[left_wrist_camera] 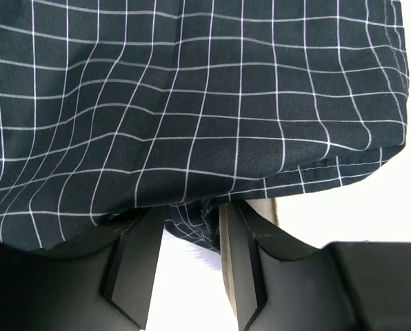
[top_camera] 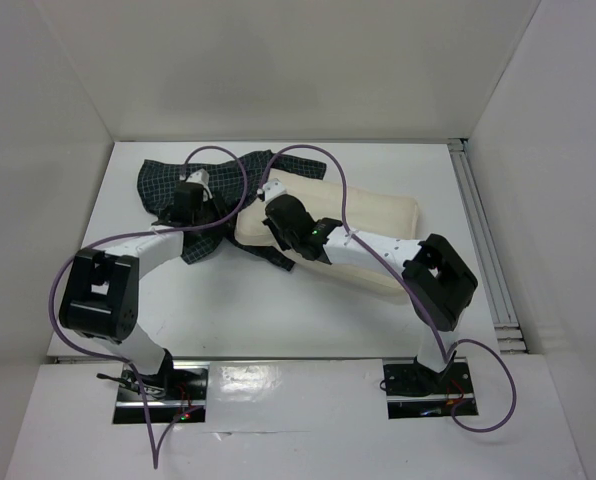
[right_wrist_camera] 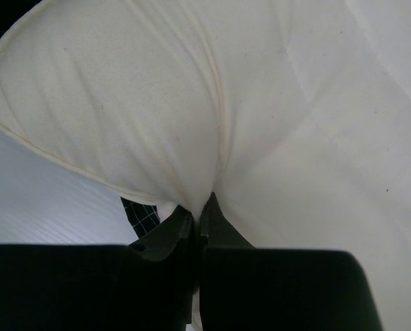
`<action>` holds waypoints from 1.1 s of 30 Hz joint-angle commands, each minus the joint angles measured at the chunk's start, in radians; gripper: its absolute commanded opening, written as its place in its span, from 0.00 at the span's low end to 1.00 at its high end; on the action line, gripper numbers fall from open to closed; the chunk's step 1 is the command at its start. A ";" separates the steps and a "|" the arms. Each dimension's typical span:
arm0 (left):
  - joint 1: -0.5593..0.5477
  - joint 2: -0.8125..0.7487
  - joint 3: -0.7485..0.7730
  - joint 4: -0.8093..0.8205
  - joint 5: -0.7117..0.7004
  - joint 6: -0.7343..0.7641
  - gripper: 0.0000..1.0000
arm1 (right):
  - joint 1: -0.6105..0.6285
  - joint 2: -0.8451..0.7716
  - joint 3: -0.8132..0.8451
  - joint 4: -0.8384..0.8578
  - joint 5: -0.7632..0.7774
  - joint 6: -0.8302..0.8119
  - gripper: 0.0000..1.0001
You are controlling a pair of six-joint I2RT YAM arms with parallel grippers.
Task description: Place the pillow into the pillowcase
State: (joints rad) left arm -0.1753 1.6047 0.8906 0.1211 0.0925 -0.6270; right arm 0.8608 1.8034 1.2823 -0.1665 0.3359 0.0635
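While the right gripper [right_wrist_camera: 200, 212] pinches the pillow [right_wrist_camera: 157, 103] beside the pillowcase [left_wrist_camera: 192, 103], the left gripper [left_wrist_camera: 192, 224] gapes half-open around its hem; loose cloth may slip out, collapsing the mouth.

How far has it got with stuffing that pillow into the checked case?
Nothing is finished: the pillow lies almost wholly outside the pillowcase. In hand: the right fingers pinch the pillow's end, and the left fingers stand apart at the case's edge. Left: opening it and sliding the pillow in.
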 commanded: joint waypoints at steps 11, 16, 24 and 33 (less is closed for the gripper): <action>0.007 0.089 0.087 0.058 0.092 0.003 0.05 | -0.013 -0.055 0.034 0.032 0.029 -0.005 0.00; 0.007 -0.059 0.018 0.009 0.035 0.003 0.00 | -0.022 -0.012 0.113 -0.019 0.074 0.015 0.00; 0.007 -0.261 -0.091 -0.023 -0.016 0.013 0.00 | -0.040 0.034 0.172 -0.065 0.097 0.036 0.00; 0.007 -0.313 -0.124 -0.023 0.137 0.035 0.00 | -0.049 0.166 0.345 -0.132 0.074 0.036 0.00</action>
State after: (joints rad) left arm -0.1688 1.3388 0.7685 0.0807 0.1490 -0.6266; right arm 0.8291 1.9205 1.5047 -0.2935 0.3843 0.0891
